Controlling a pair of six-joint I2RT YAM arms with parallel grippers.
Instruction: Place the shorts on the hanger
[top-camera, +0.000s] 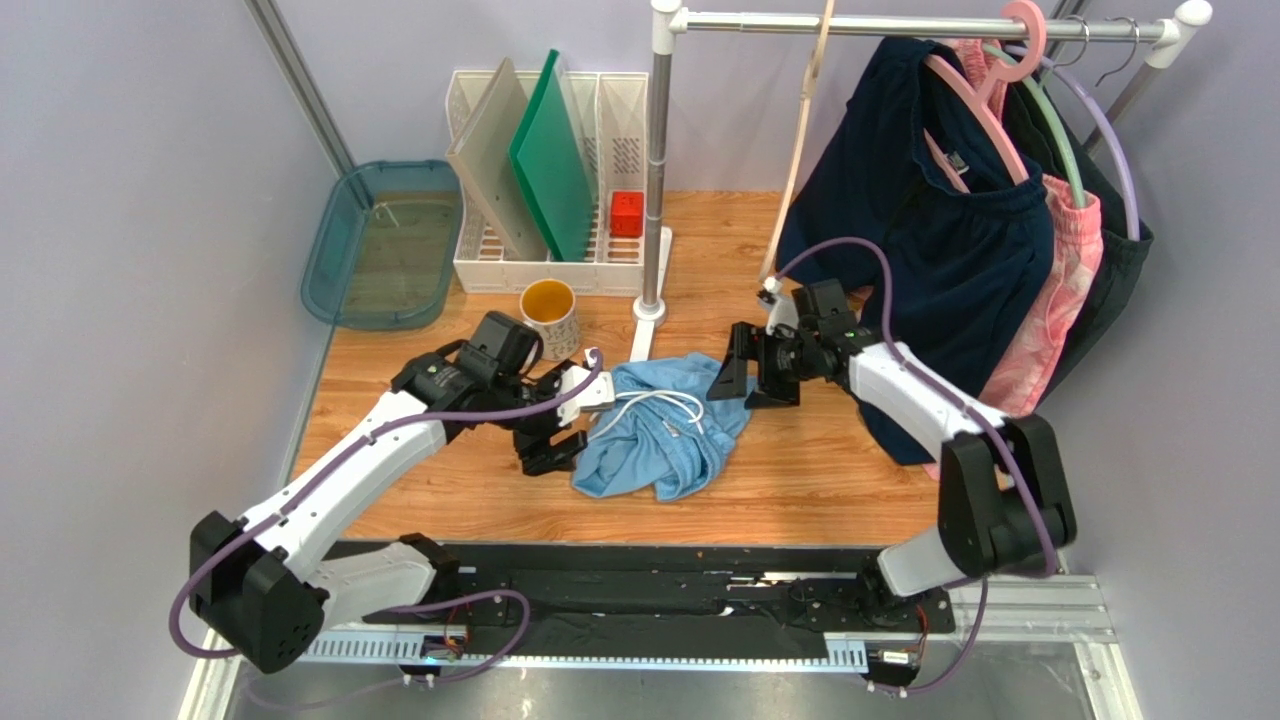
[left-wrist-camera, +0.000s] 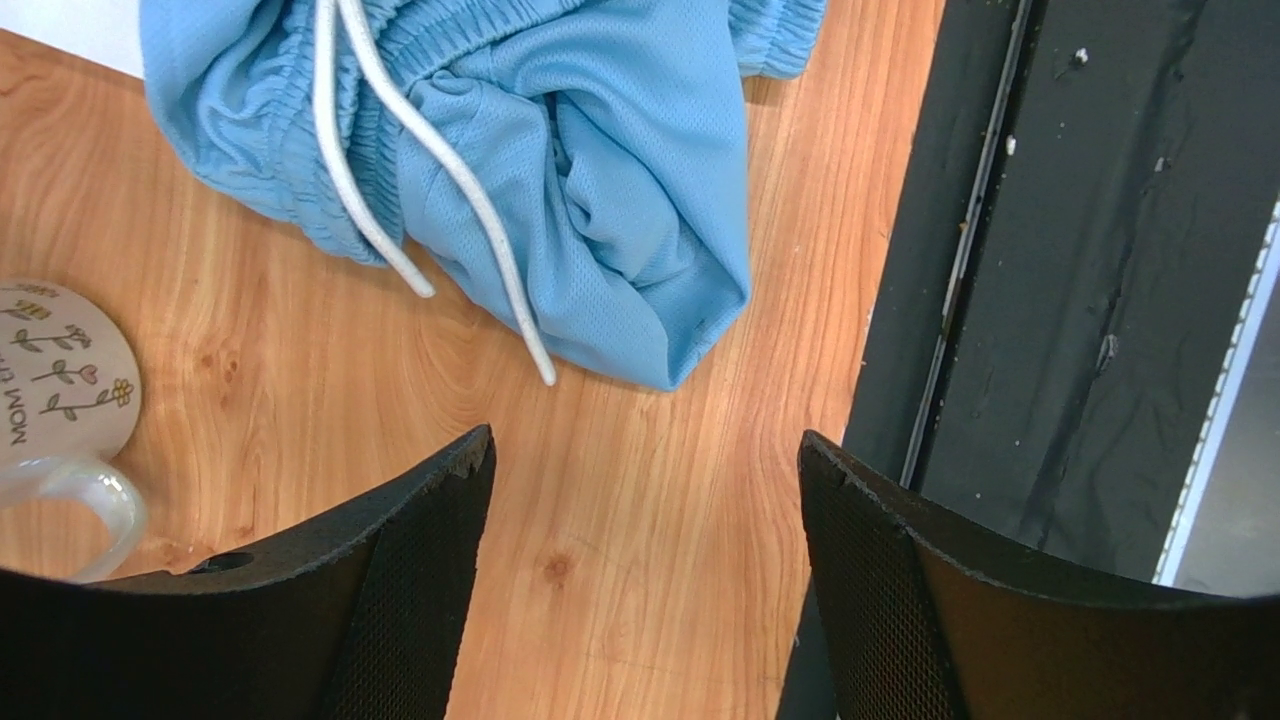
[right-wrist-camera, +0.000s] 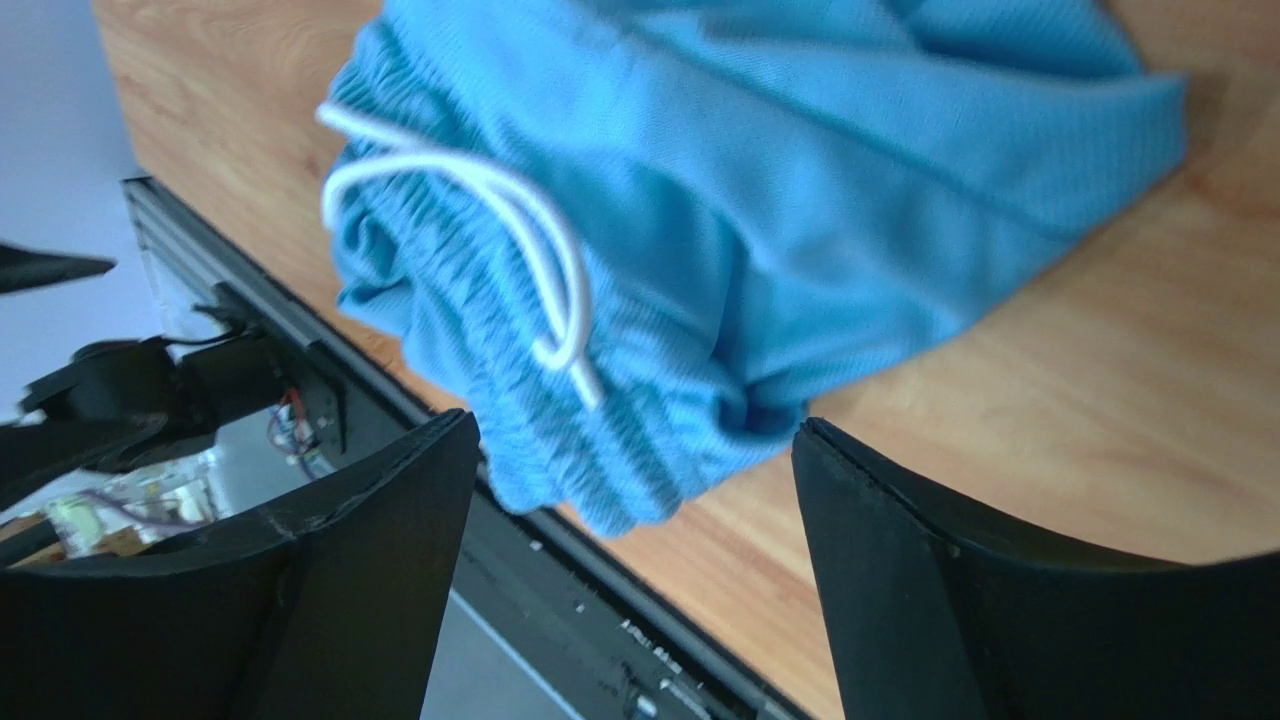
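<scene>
Left gripper (left-wrist-camera: 646, 465): both black, fine-ribbed fingers are spread wide with nothing between them, hanging above bare wood just short of a folded corner of the shorts (left-wrist-camera: 601, 165). Right gripper (right-wrist-camera: 631, 435): its jaws are equally wide and grip nothing, facing the gathered waistband from the opposite side. Whether a fingertip brushes the cloth cannot be told.

The shorts (top-camera: 661, 435) lie crumpled near the middle of the bench (top-camera: 812, 480), toward its near edge, between the two grippers. Their fabric is a soft sky-blue mesh knit, puckered along the elastic waist. A round white drawstring (left-wrist-camera: 451, 165) trails in loops across the folds.

The hanger (top-camera: 801, 143), thin and pale cream, hangs from the steel rail (top-camera: 917, 23) over the far edge and slants down toward the right gripper. A dark navy garment (top-camera: 932, 240) and a pink patterned one (top-camera: 1059, 300) hang beside it toward the far right corner.

A glazed cream mug (top-camera: 549, 315) stands behind the left gripper. Farther back sits a white slotted rack (top-camera: 481, 270) holding a green board (top-camera: 553, 158). The bench surface is smooth wood-grain laminate.
</scene>
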